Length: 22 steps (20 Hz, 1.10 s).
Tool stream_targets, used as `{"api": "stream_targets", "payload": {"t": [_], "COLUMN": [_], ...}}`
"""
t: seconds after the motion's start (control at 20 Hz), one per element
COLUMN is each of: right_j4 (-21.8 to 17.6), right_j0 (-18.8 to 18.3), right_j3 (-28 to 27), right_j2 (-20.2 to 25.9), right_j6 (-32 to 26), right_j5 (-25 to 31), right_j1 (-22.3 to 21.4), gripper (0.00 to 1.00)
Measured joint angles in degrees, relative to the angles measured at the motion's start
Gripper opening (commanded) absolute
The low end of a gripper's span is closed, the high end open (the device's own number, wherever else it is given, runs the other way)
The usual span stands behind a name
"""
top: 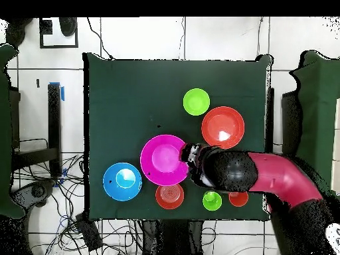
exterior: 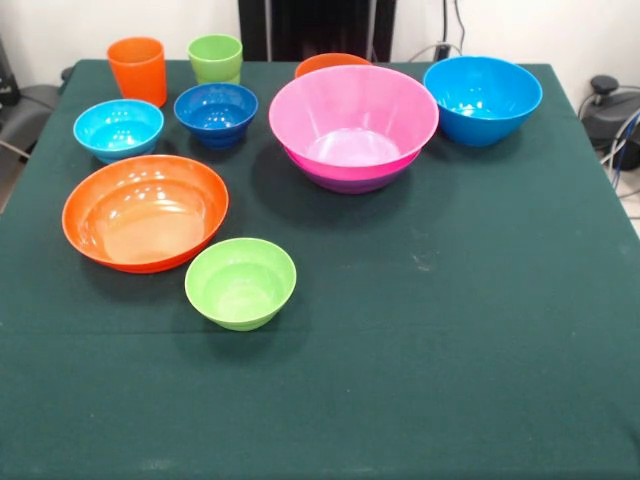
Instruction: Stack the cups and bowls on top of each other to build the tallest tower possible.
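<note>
A dark green table (exterior: 450, 330) holds a spread of glossy plastic cups and bowls. In the front view, a large pink bowl (exterior: 353, 122) sits nested inside a purple bowl (exterior: 350, 181), whose rim shows just beneath it; this pair stands near the middle of the table's far half. Just behind it, the rim of a small orange bowl (exterior: 332, 63) peeks out. To the right, near but apart, stands a big blue bowl (exterior: 482, 98). On the left side, a wide shallow orange bowl (exterior: 145, 212) rests on the cloth, with a small lime-green bowl (exterior: 240, 283) just beside it toward the camera. Behind those sit a small light-blue bowl (exterior: 118, 129) and a small dark-blue bowl (exterior: 216, 113), side by side. At the far left edge stand a taller orange cup (exterior: 138, 70) and a shorter lime-green cup (exterior: 215, 58), both upright. No arm appears in the front view. In the overhead view, the red and black arm (top: 279, 176) reaches in from the right, and its dark rounded end covers the area just beside the pink bowl. The gripper (top: 192, 159) is hidden beneath the arm's end, so whether it is open or closed cannot be told.
</note>
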Motion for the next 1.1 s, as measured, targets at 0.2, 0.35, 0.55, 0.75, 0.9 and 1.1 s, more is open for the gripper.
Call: {"api": "stream_targets", "payload": {"t": [0.2, 0.35, 0.55, 0.75, 0.9, 1.1], "right_j4": [-2.3, -3.4, -3.6, -3.0, -2.4, -1.5], "right_j0": [-5.5, -10.5, -18.4, -26.1, -30.4, -38.3], "right_j3": [-1.1, -1.1, -0.3, 1.8, 3.2, 6.3], "right_j2": [2.9, 5.5, 9.5, 14.1, 16.8, 22.4], "right_j6": [-3.1, -6.4, -10.2, -12.2, -12.5, -12.5], "right_j5": [2.3, 3.4, 3.4, 3.4, 3.4, 3.4], "right_j1": [1.1, 1.4, 0.6, -1.5, -2.7, -5.0], "gripper": [1.0, 1.0, 1.0, 1.0, 1.0, 1.0]}}
